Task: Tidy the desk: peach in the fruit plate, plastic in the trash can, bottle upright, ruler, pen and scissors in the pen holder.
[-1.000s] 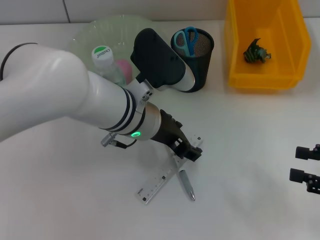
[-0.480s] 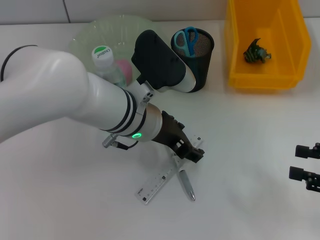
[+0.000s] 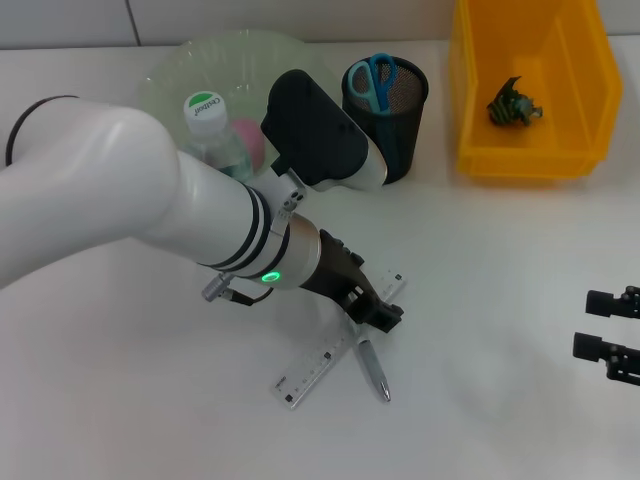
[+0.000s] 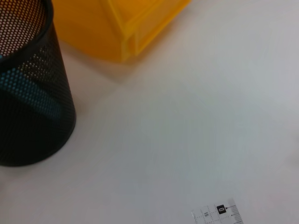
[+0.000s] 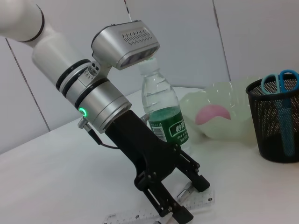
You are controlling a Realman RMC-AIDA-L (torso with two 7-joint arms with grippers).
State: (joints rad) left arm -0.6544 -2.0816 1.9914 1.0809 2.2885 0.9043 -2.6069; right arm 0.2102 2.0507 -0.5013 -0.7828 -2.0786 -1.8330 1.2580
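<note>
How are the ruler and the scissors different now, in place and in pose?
The ruler lies flat on the desk, while the scissors stand in the pen holder, handles up. The ruler is pale and see-through; the scissors have blue handles. The left gripper is down at the ruler, and nothing is at the scissors. The right gripper is parked far from both. Both belong in the pen holder.
</note>
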